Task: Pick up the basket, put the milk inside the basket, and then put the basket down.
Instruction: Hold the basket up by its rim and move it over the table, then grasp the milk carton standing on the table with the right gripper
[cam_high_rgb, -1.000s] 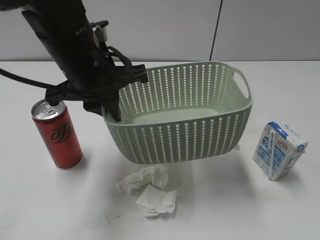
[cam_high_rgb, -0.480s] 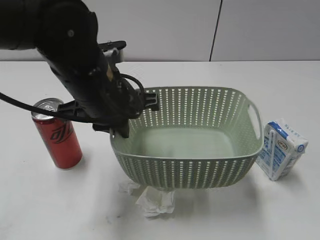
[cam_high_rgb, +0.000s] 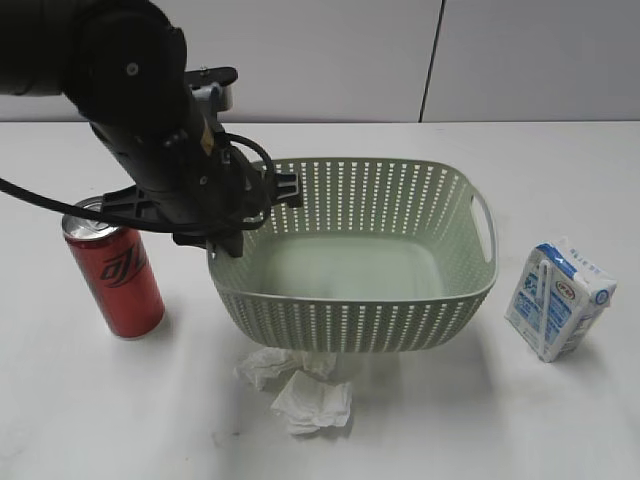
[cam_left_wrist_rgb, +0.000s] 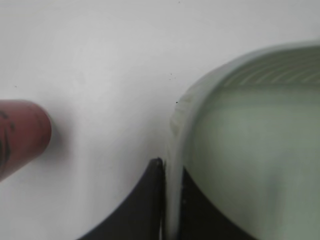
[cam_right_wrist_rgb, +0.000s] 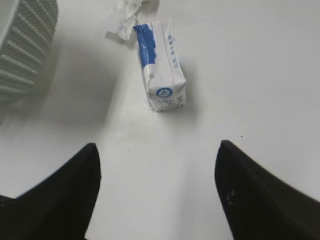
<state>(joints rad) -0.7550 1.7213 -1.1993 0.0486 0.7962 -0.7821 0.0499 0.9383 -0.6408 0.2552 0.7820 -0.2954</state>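
Note:
The pale green perforated basket (cam_high_rgb: 350, 300) hangs above the table, held by its left rim. My left gripper (cam_high_rgb: 228, 235) is shut on that rim; in the left wrist view the two black fingers (cam_left_wrist_rgb: 170, 170) pinch the basket wall (cam_left_wrist_rgb: 240, 130). The basket is empty inside. The white-and-blue milk carton (cam_high_rgb: 556, 298) stands on the table to the basket's right. In the right wrist view the milk (cam_right_wrist_rgb: 161, 65) lies ahead of my right gripper (cam_right_wrist_rgb: 157, 155), which is open, empty and well apart from it. The right arm does not show in the exterior view.
A red soda can (cam_high_rgb: 113, 266) stands left of the basket, close to the left arm; it also shows in the left wrist view (cam_left_wrist_rgb: 22, 132). Crumpled white tissue (cam_high_rgb: 298, 385) lies on the white table (cam_high_rgb: 520, 420) below the basket's front. A grey wall runs behind.
The left arm has kept hold of the basket, swinging it towards the camera and lower, then back and to the left. The basket went from tilted to nearly level. Can and milk stayed.

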